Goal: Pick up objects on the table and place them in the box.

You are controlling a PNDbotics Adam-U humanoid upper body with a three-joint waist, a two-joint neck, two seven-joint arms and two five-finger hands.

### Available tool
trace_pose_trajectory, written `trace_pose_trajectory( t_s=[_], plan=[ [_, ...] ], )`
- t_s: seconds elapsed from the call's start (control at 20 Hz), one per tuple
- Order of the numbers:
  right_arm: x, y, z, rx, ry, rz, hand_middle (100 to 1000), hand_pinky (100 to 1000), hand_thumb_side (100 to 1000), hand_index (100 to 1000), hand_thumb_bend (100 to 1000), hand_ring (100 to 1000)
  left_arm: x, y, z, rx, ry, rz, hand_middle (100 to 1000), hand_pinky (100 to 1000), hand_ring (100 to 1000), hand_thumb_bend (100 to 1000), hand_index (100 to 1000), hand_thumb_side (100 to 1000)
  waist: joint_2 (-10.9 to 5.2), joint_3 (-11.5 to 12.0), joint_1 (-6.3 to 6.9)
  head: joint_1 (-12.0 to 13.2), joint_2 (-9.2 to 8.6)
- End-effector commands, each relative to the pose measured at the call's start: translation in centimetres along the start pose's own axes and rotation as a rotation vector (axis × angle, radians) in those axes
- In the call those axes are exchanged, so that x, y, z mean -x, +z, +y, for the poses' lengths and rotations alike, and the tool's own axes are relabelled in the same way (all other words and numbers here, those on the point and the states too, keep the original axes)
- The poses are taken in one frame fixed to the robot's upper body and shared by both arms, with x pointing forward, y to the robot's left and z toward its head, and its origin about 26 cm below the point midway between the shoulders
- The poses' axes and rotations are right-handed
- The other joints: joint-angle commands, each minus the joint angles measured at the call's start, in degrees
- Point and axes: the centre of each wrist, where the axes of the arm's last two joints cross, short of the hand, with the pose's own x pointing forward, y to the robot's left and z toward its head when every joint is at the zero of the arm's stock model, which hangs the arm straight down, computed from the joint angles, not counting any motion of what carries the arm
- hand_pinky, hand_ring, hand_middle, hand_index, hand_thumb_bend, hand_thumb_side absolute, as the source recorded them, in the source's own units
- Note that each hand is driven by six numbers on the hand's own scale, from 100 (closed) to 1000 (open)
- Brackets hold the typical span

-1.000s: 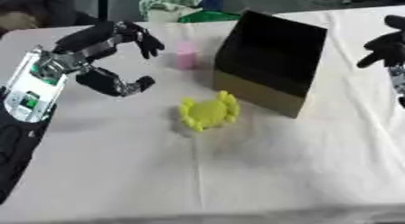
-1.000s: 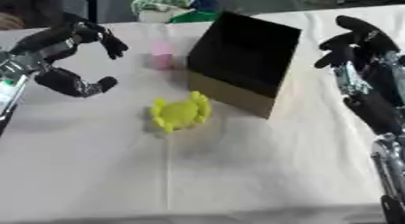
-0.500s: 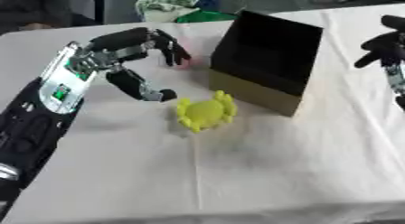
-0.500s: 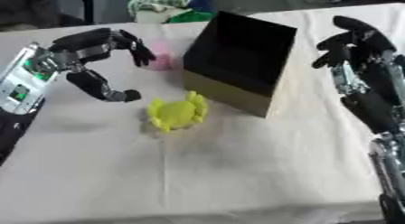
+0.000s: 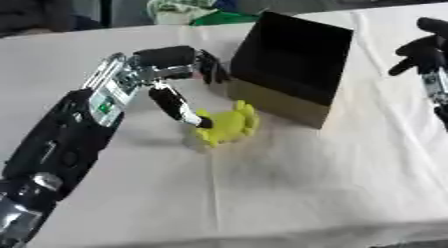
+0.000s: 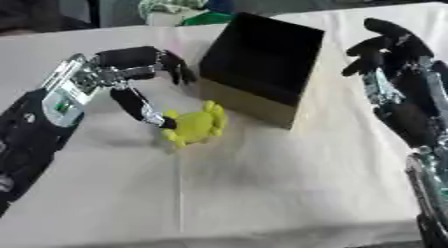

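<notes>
A yellow, lobed toy (image 5: 231, 125) lies on the white tablecloth (image 5: 289, 182), just in front of the box's near left corner. The box (image 5: 294, 56) is black inside with tan outer walls, its opening tilted toward me. My left hand (image 5: 164, 59) hovers open above and left of the toy. Its thumb (image 5: 180, 108) stretches down to the toy's left edge, and its fingers (image 5: 212, 67) reach toward the box's left wall. A pink thing behind those fingers is almost hidden. My right hand (image 6: 386, 46) hangs open in the air, right of the box, holding nothing.
Green and white cloth things (image 5: 191, 3) lie at the table's far edge. The table's front edge (image 5: 262, 233) runs along the bottom of the view. Bare cloth spreads in front of the toy and box.
My left hand has swung right and down from the table's left side to the yellow toy, and now covers the pink thing. The right hand has barely moved.
</notes>
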Motion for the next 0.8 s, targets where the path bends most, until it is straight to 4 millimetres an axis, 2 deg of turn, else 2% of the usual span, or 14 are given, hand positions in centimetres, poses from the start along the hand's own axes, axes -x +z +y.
trace_pose_trajectory(
  t_s=[0.05,0.6,0.8],
  plan=[
    [-0.8,-0.5,-0.2,-0.006,0.013,-0.034,601,878,532,877,100,540,0.0,-0.7,0.8,0.28,-0.218,-0.2,668,730,638,596,842,437,-0.99,-0.11,-0.13,-0.19,0.29],
    [-0.8,-0.6,-0.2,-0.009,0.01,-0.035,600,879,532,877,100,540,0.2,-2.4,-1.1,0.354,-0.236,-0.211,656,719,626,576,839,423,-1.02,-0.33,0.04,-0.15,0.29],
    [-0.8,-0.6,-0.1,-0.014,0.01,-0.037,600,879,532,877,100,539,-0.2,-3.1,-1.9,0.413,-0.228,-0.232,621,694,596,492,821,372,-0.95,-0.6,0.12,-0.02,0.29]
  ],
)
